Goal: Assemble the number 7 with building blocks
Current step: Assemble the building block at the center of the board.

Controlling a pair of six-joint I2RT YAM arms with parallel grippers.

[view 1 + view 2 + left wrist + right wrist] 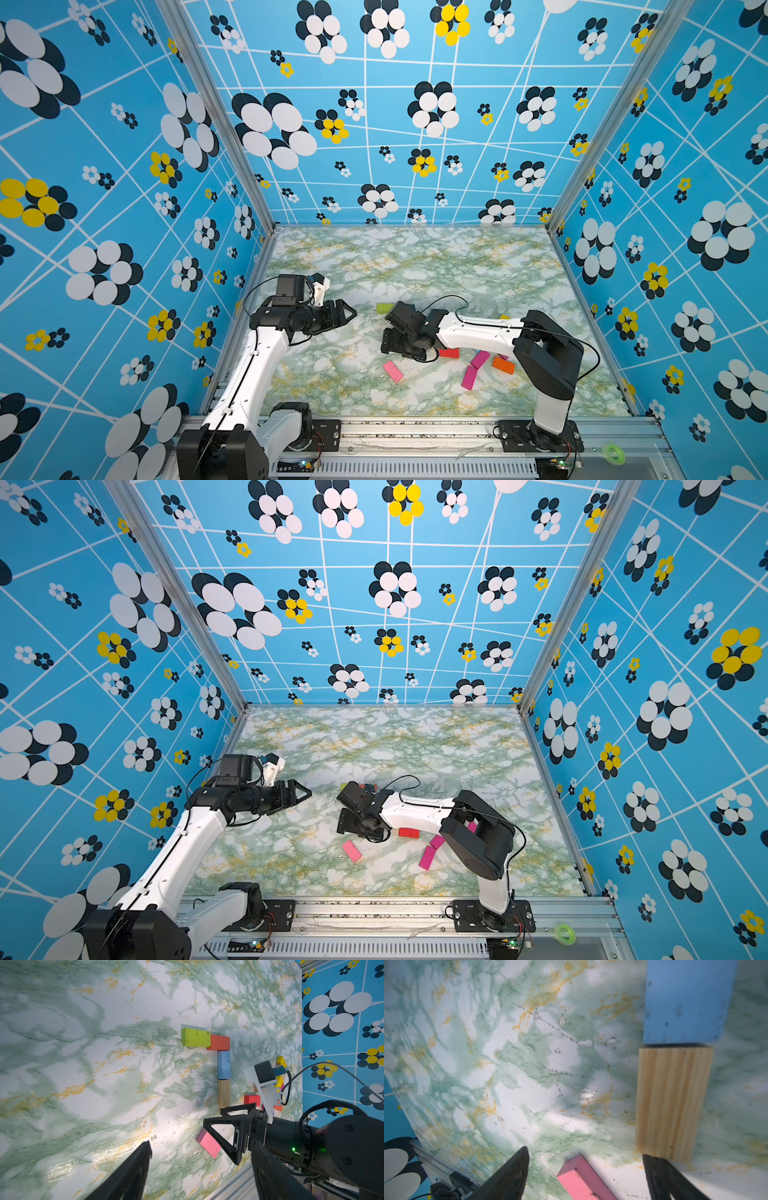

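You've 4 laid: green blk [195, 1037], orange blk [219, 1042] (bar); blue blk [224, 1065], wood blk [224, 1093] (stem). Prob 1 left. Both gaping, empty: left gripper [348, 311], right gripper [584, 1154].

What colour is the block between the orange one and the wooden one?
It's a light blue block, and the left wrist view shows it best.

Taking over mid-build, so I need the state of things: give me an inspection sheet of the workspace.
Surface: marbled tabletop, small scuff marks.
Job's things: green block and orange-red block form the bar; blue block and wood block run in line as the stem. Loose: pink block, red block, magenta blocks, orange block.
Clutter: green tape roll by the front rail.
Grippers: left gripper open, empty, away from blocks; right gripper open, empty, at the wood block's free end.
Cables: black cable loops at both wrists, none seen snagged.
Surroundings: blue flowered walls.
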